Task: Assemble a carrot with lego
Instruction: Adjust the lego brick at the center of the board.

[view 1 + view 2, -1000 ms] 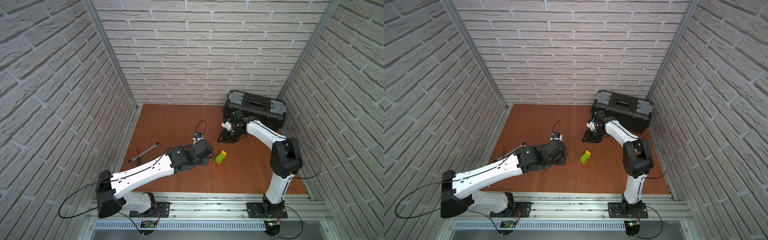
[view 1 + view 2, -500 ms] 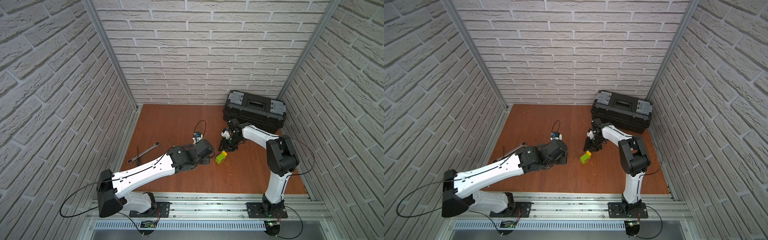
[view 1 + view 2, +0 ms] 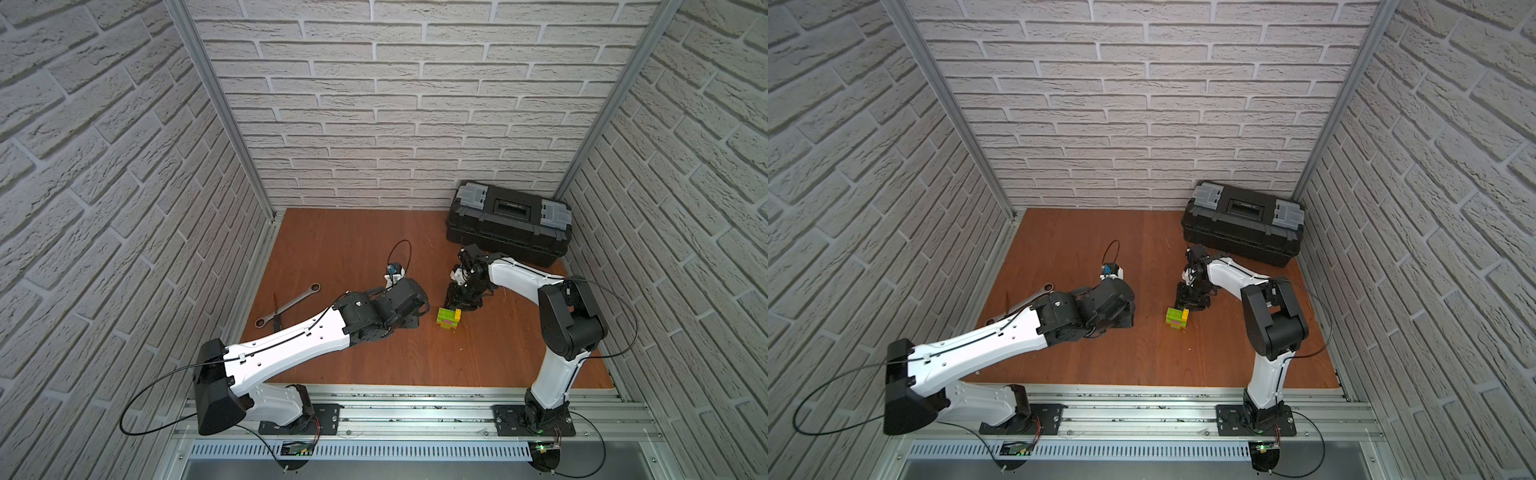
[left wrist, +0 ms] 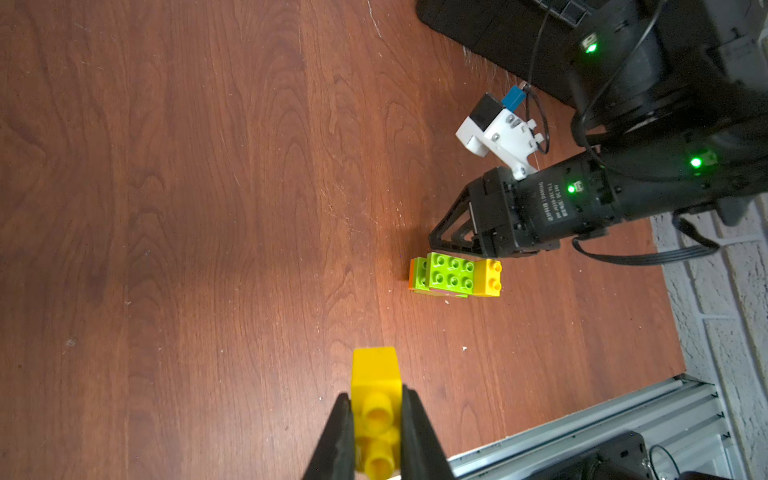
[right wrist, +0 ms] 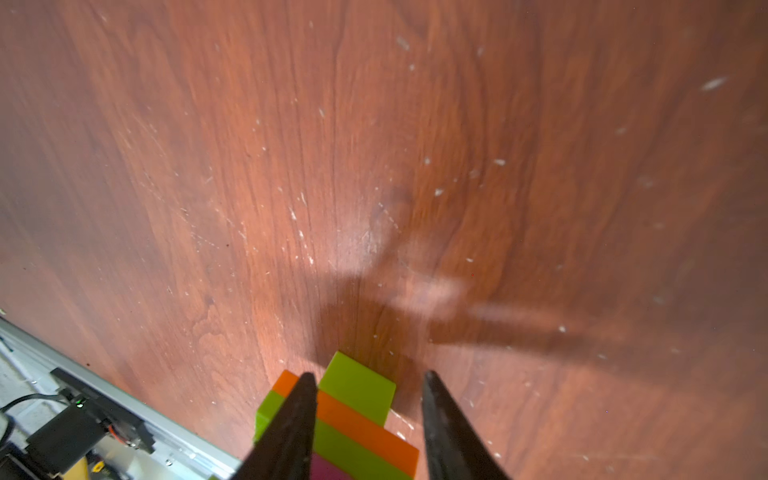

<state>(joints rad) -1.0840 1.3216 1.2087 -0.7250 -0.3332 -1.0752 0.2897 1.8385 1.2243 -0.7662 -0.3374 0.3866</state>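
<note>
Both top views show the bench (image 3: 353,249) and toolbox (image 3: 507,224). In front of the toolbox, the right tool (image 5: 368,374) hangs part-open right at the carrot (image 3: 448,319). Farther off, the left tool (image 4: 376,392) clamps a yellow brick (image 4: 374,365). Brace the carrot first, then press the brick squarely onto its studs.

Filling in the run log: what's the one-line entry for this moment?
left tool: shut on yellow brick | right tool: open, at stack | stack: on table
</note>
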